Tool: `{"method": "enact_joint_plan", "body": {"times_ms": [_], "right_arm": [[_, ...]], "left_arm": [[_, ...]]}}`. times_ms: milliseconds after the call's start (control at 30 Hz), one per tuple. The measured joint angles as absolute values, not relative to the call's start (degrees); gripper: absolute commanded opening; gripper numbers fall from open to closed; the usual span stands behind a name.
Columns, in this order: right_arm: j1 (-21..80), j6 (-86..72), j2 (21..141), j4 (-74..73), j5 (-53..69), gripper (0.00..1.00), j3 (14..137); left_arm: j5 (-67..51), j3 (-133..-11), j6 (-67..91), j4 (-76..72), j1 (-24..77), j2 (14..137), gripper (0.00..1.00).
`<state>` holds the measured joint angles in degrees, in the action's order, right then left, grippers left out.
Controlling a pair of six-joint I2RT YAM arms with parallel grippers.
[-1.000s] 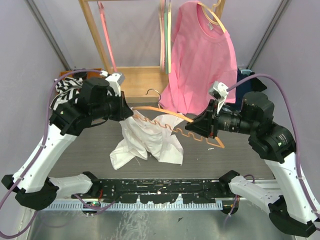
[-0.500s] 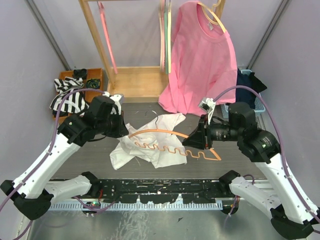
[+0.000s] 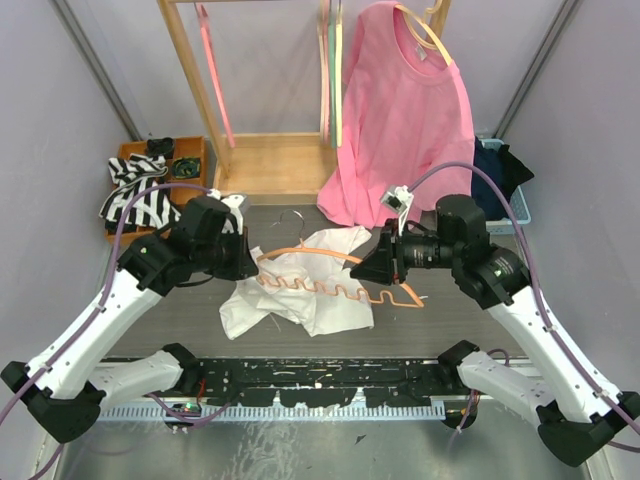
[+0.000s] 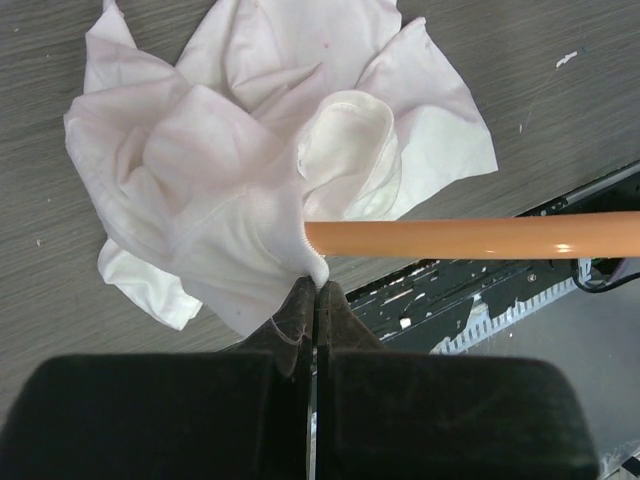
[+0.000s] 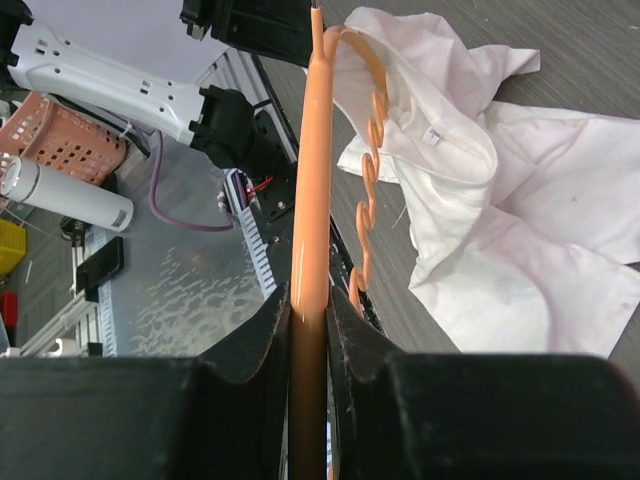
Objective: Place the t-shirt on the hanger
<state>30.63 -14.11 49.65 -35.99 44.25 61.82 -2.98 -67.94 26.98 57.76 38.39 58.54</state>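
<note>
left gripper [image 4: 315,296]: pinched tight on t-shirt [image 4: 200,150] edge, beside hanger [image 5: 308,180] tip
right gripper [image 5: 308,312]: clamped on hanger bar
left arm [image 3: 110,310]: bent, wrist low, aimed right
right arm [image 3: 530,320]: bent, wrist aimed left
t-shirt: crumpled on table [image 3: 480,320], hanger across it

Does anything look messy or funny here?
Yes. The t-shirt is all scrunched up in a heap. Only one fold is caught over the end of the hanger, so it isn't hanging properly.

t-shirt [image 4: 230,150]: white, crumpled on the grey counter [image 4: 560,110]
left tool [image 4: 315,290]: closed tight on the t-shirt's near edge
hanger [image 4: 470,238]: orange bar running right from the t-shirt's fold
</note>
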Motion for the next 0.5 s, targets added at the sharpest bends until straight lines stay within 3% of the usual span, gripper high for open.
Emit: {"method": "enact_joint_plan", "body": {"times_ms": [267,500], "right_arm": [[30.61,-13.85,52.75,-32.53,46.15,0.01,61.80],[30.61,-13.65,51.44,-29.95,45.95,0.01,62.08]], "left_arm": [[-3.16,-69.67,25.50,58.17,38.39,60.05,0.00],[-3.40,-78.87,23.55,61.12,38.39,63.51,0.00]]}}
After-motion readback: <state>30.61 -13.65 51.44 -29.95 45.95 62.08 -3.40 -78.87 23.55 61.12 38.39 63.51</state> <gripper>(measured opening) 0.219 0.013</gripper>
